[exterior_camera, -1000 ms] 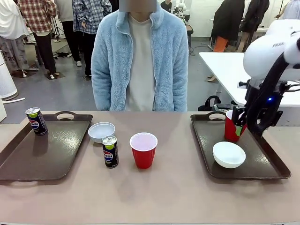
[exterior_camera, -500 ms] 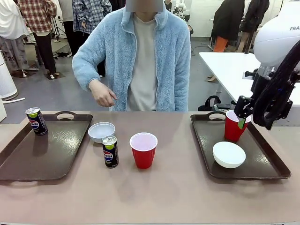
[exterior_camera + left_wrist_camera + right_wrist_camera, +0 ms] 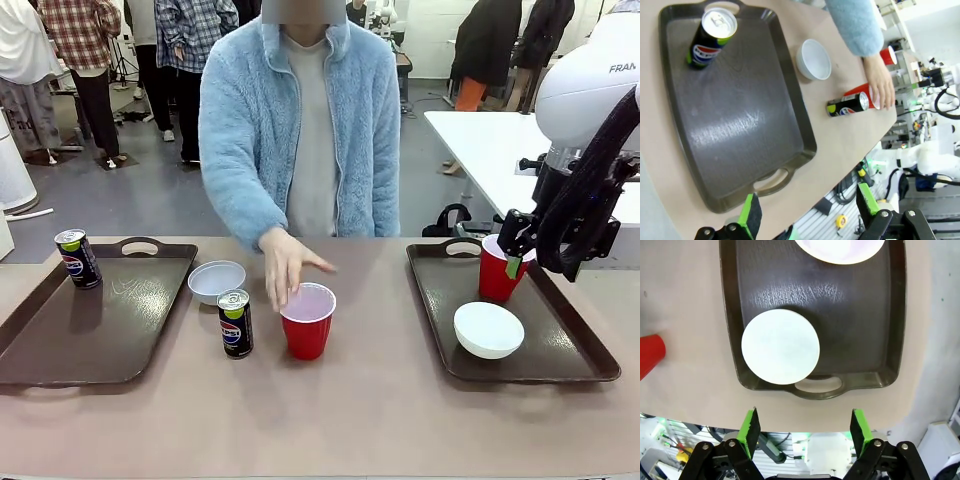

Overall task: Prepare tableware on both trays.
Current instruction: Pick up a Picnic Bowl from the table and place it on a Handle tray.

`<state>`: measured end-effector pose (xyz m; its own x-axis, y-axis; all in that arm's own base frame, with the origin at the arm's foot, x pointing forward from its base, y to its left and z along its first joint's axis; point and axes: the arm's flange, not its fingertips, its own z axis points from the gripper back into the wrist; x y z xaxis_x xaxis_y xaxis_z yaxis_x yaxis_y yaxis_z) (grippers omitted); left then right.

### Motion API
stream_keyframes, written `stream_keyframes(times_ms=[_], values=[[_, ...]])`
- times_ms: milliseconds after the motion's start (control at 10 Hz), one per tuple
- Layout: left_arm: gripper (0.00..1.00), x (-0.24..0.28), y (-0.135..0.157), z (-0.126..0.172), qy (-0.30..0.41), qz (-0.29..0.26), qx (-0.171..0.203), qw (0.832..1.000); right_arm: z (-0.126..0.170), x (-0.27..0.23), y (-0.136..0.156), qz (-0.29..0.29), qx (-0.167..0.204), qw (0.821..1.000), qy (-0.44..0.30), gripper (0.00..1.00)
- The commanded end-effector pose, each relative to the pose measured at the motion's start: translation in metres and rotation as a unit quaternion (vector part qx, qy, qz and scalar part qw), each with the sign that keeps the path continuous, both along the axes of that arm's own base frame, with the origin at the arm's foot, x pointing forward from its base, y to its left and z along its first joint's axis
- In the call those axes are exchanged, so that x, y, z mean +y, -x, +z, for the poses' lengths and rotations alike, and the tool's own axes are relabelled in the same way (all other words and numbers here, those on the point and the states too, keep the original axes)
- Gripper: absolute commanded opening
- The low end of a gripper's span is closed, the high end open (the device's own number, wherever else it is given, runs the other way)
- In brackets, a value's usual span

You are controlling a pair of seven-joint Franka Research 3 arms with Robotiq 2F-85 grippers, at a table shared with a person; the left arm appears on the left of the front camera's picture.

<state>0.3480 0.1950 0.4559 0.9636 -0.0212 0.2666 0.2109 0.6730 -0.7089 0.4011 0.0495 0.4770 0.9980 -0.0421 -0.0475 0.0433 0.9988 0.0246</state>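
Observation:
The left tray (image 3: pixel 110 320) carries one Pepsi can (image 3: pixel 77 258) at its far corner. On the bare table between the trays stand a white bowl (image 3: pixel 217 280), a second can (image 3: pixel 235 323) and a red cup (image 3: pixel 307 320); the person's hand (image 3: pixel 285 268) rests on that cup's rim. The right tray (image 3: pixel 450 300) holds a red cup (image 3: pixel 497 270) and a white bowl (image 3: pixel 488 329). My right gripper (image 3: pixel 515 258) hangs open and empty just above and right of that cup (image 3: pixel 780 346). My left gripper (image 3: pixel 809 210) is open, high off the near edge of the left tray (image 3: pixel 740 130).
The person in a pale blue fleece stands at the far side, leaning in over the table's middle. The near strip of table in front of the trays is bare. A white table stands behind the right arm.
My right gripper has let go of the red cup on the right tray and risen clear of it. The person's hand has come forward onto the middle red cup.

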Motion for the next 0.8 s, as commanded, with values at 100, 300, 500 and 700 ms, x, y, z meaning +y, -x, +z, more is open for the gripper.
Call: stream_keyframes(times_ms=[100, 300, 500, 700], values=[[1.0, 0.0, 0.0, 0.002, 0.007, 0.003, -0.001, 1.0, 0.0, 0.0, -0.002, 0.0, -0.008, 1.0, 0.0, 0.93], [1.0, 0.0, 0.0, 0.002, 0.007, 0.003, -0.001, 1.0, 0.0, 0.0, -0.002, 0.0, -0.008, 1.0, 0.0, 0.93], [1.0, 0.0, 0.0, 0.002, 0.007, 0.003, -0.001, 1.0, 0.0, 0.0, 0.0, 0.0, 0.0, 1.0, 0.0, 0.93], [1.0, 0.0, 0.0, 0.002, 0.007, 0.003, -0.001, 1.0, 0.023, -0.057, -0.011, -0.02, 0.034, 0.993, -0.11, 0.93]])
